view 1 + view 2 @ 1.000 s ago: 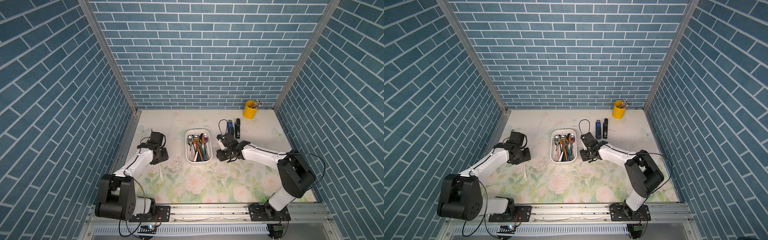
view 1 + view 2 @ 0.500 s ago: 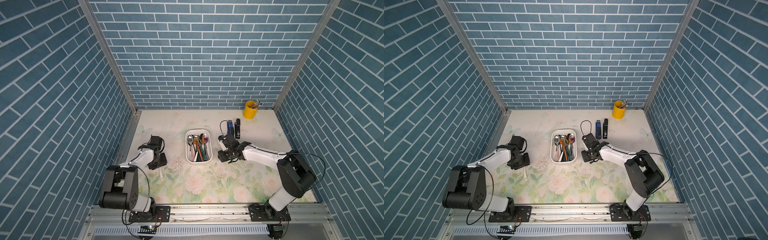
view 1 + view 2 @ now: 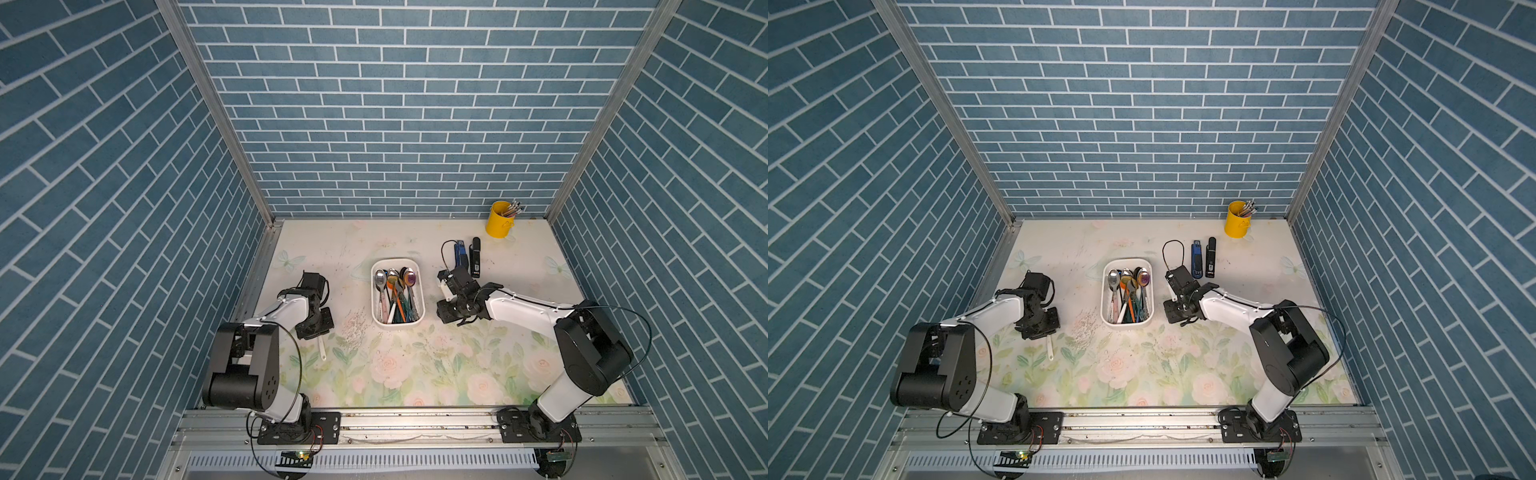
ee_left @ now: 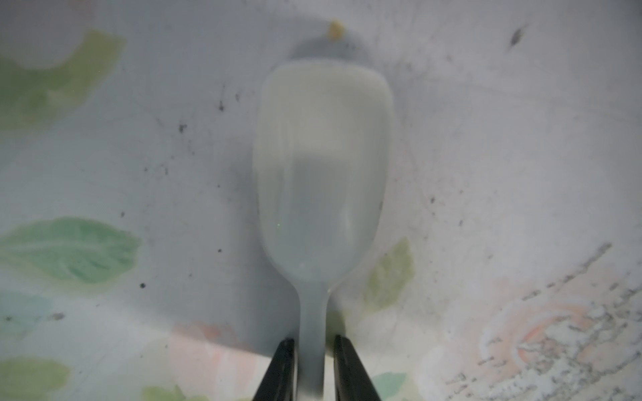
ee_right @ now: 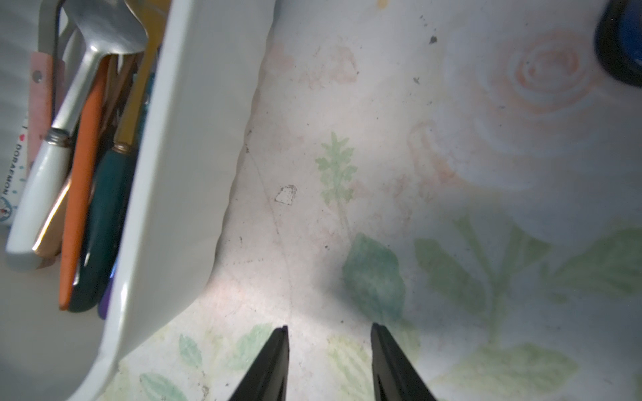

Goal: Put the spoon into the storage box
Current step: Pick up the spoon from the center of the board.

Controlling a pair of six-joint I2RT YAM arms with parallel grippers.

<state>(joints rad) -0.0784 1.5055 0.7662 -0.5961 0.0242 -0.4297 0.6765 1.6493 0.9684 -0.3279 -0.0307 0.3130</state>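
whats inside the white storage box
The storage box holds a pile of spoons, bowls at its far end, handles white, orange and dark green. They overlap, so the box floor and anything underneath is hidden.

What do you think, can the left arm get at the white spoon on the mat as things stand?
Probably yes: the left pincer straddles the handle of the white spoon, a finger close on either side, and nothing lies over it.
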